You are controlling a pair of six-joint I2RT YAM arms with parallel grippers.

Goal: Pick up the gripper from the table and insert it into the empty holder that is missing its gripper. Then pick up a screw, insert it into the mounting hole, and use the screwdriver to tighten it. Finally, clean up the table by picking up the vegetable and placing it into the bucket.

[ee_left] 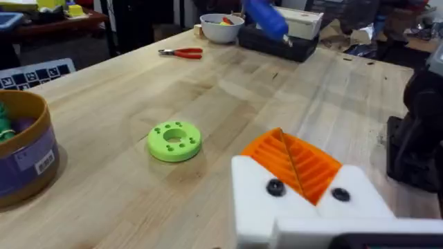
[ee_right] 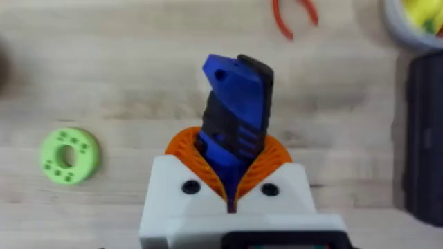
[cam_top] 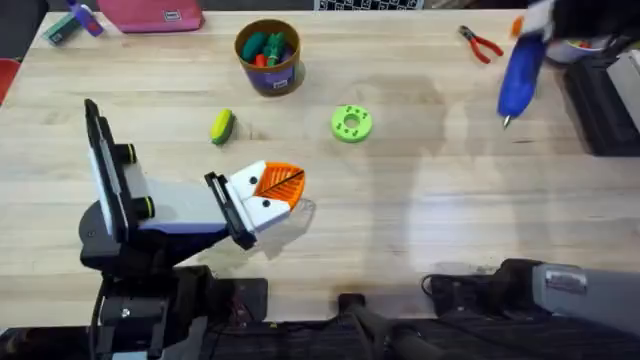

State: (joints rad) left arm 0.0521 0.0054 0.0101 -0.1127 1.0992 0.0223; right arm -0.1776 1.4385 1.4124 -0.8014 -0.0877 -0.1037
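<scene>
My right gripper (ee_right: 232, 162) is shut on the blue screwdriver (ee_right: 235, 104). It holds the screwdriver (cam_top: 522, 70) above the table's far right, metal tip pointing down. My left gripper (cam_top: 278, 187) hangs low over the near-left table, its white blocks and orange ribbed pads (ee_left: 294, 160) shut together on nothing. The yellow vegetable (cam_top: 222, 126) with a green end lies beyond it. Farther back stands the tan bucket (cam_top: 268, 58) with a dark blue band, holding colourful bits. The loose gripper, the empty holder and the screw are out of view.
A green ring (cam_top: 351, 123) lies mid-table, right of the vegetable. Red-handled pliers (cam_top: 482, 44) lie at the far right, next to a white bowl (ee_left: 221, 28) and a black tray (cam_top: 605, 105). A pink case (cam_top: 150, 14) sits at the far left edge.
</scene>
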